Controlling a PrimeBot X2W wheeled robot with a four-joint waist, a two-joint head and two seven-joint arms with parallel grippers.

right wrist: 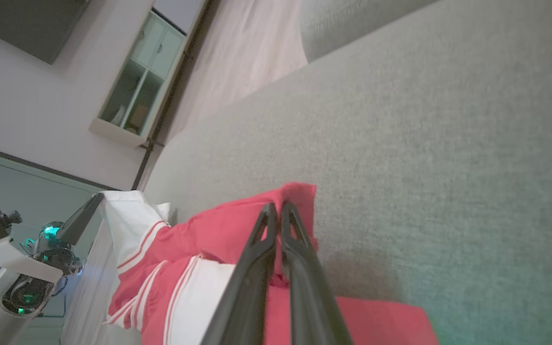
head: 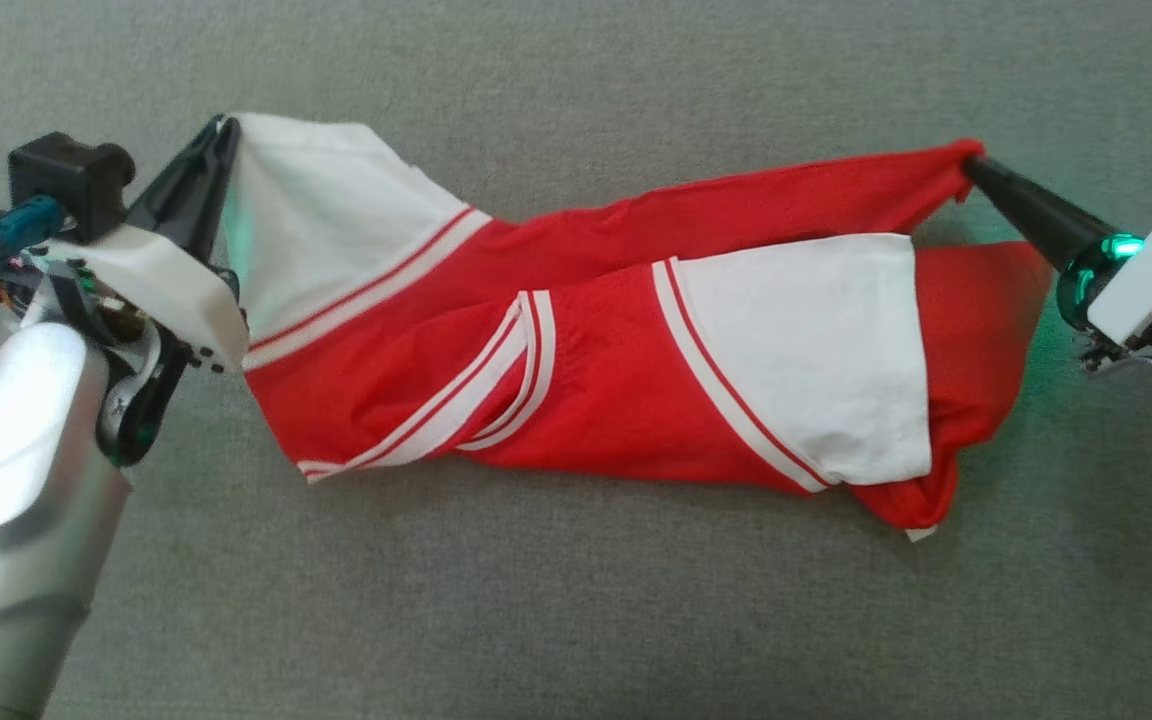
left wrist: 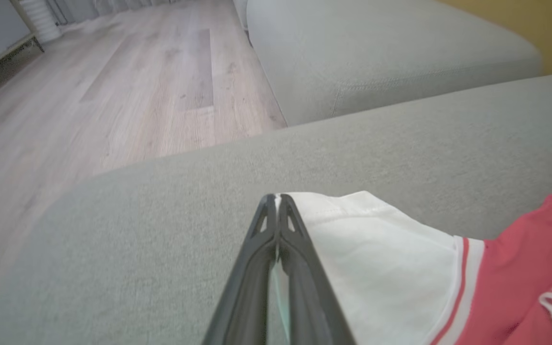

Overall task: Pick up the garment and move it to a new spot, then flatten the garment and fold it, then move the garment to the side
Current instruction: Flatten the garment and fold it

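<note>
Cloth is what draws the eye: a red jersey garment with white panels and red-and-white striped trim point(head: 596, 370) lies strung crosswise over the grey woven sofa cushion point(head: 576, 620), pulled into a long, rumpled band rather than laid flat. Its white end, at the robot's left, is pinched in the left claw point(head: 224, 125), whose two dark fingers are pressed together on the hem; the left wrist view shows the fabric's edge caught between them. The red far corner at the right is nipped in the right claw point(head: 971, 165), its fingers likewise closed tight on a bunched tip of red cloth. Between the two holds the upper edge dips slack in the middle. The lower bulk sags onto the cushion in overlapping layers, with one white panel lying over red near the right and a twisted tail at the bottom right. From where I stand, the picking-up looks in hand and the job seems to sit at the spreading stage. The garment is gripped at two ends but is not yet flat, no tidy fold is made, and the shift to the side is left to do. Beyond the cushion, a pale wooden floor point(left wrist: 137, 86) and a second grey cushion point(left wrist: 376, 52) show past the left claw.
</note>
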